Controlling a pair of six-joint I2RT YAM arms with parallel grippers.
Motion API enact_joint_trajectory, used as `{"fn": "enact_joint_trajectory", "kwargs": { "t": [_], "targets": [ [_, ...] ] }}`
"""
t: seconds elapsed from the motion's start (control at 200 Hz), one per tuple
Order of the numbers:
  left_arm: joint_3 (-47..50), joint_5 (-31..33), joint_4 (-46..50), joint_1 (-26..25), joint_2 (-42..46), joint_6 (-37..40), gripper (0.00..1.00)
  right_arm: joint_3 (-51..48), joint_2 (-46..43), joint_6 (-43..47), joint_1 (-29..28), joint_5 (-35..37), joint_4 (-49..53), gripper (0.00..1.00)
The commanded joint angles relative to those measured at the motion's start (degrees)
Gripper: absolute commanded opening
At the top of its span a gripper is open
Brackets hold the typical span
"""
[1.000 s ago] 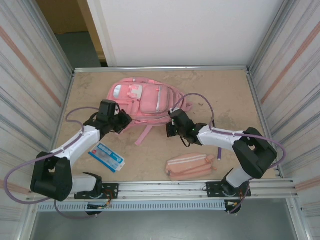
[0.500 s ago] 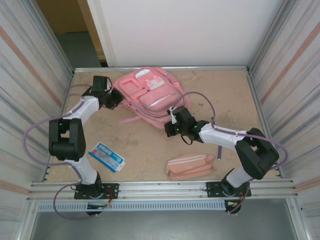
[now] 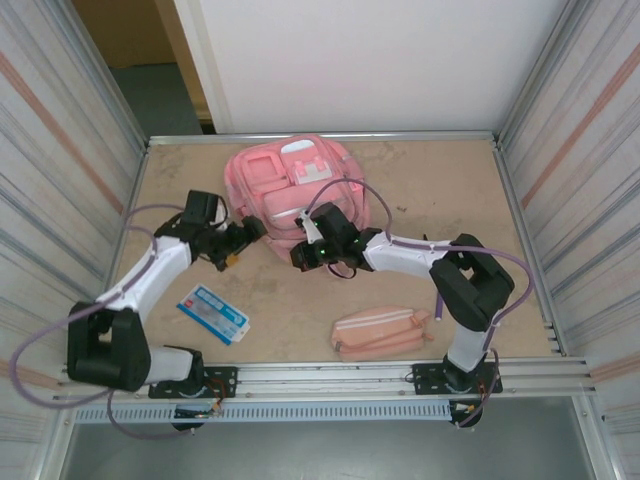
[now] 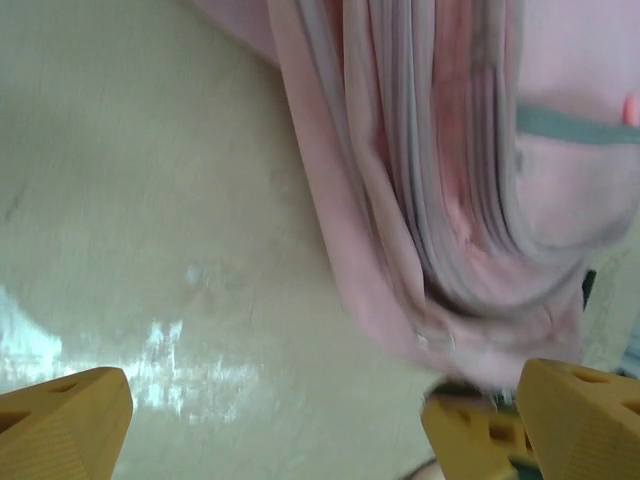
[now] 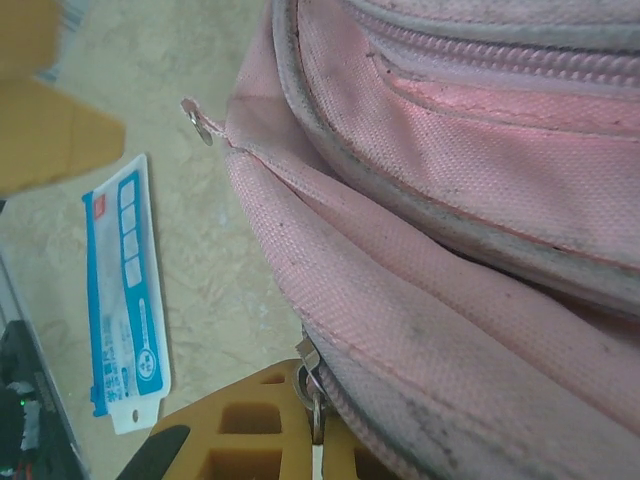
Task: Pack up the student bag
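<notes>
The large soft pink fabric student bag (image 3: 300, 180) lies at the far middle of the tan wooden table (image 3: 450, 200), front pockets facing up.

My left gripper (image 3: 240, 245) sits just beside the bag's near left corner. Its orange fingers (image 4: 65, 420) are spread wide apart with nothing between them. From the left wrist, folds of the bag's pink cloth (image 4: 450, 150) lie just ahead, closer to one finger than the other. I cannot tell whether they touch it.

My right gripper (image 3: 303, 255) is at the middle of the bag's near edge, jaws closed. In the right wrist view, a small metal zip pull (image 5: 316, 400) on the bag's seam (image 5: 450, 200) rests right against my orange finger (image 5: 250, 425). I cannot tell whether it is pinched.

A flat blue-and-white packet (image 3: 213, 313) lies on the table near my left arm. Its printing, with a small red mark (image 5: 92, 205) at one end, is too small to read. A small pink oblong zipped pouch (image 3: 380, 332) lies toward the near right, well apart from the bag. I can read no writing on the bag's white patches.

My left arm is folded, its elbow low at the near left, its forearm running up and right. My right arm has its elbow out to the right, its forearm stretched leftward across the table.
</notes>
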State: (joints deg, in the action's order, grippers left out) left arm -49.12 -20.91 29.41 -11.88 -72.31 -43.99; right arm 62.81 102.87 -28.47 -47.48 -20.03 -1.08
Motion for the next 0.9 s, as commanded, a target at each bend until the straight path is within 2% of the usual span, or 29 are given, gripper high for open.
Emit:
{"fn": "enact_joint_trajectory", "kwargs": {
  "t": [0.0, 0.205, 0.386, 0.471, 0.521, 0.571, 0.636, 0.722, 0.897],
  "targets": [
    [3.4, 5.3, -3.8, -0.7, 6.7, -4.9, 0.96, 1.7, 0.8, 0.0, -1.6, -5.4, -3.8, 0.00],
    [6.5, 5.2, -14.8, -3.6, 5.2, -11.9, 0.85, 2.5, 1.0, 0.6, -4.1, -4.8, -3.6, 0.00],
    [7.2, 6.2, -18.4, -7.1, -1.1, -18.0, 0.84, 3.2, 0.9, 0.3, -5.7, -3.1, -4.3, 0.00],
    [7.9, 6.6, -19.9, -7.7, -2.1, -20.7, 0.80, 4.5, 1.1, 1.2, -6.5, -1.3, -2.5, 0.00],
    [8.4, 7.5, -20.4, -8.3, -1.7, -21.7, 0.72, 4.9, 1.3, 1.3, -6.6, -1.1, -2.0, 0.00],
    [8.9, 9.6, -20.8, -8.9, -0.9, -21.7, 0.54, 5.1, 1.1, 1.2, -6.7, -0.7, -1.8, 0.00],
    [9.4, 12.3, -20.7, -9.2, 0.3, -20.5, 0.24, 5.2, 0.8, 1.7, -7.0, 0.2, -1.0, 0.00],
    [8.9, 14.9, -18.3, -8.2, 2.0, -18.5, 0.00, 4.9, -0.2, 3.0, -7.1, 3.0, 1.9, 0.00],
    [5.8, 16.2, -12.8, -4.6, 3.2, -10.3, 0.00, 2.6, -5.5, 7.0, -7.0, 11.3, 12.8, 0.00]
  ]
}}
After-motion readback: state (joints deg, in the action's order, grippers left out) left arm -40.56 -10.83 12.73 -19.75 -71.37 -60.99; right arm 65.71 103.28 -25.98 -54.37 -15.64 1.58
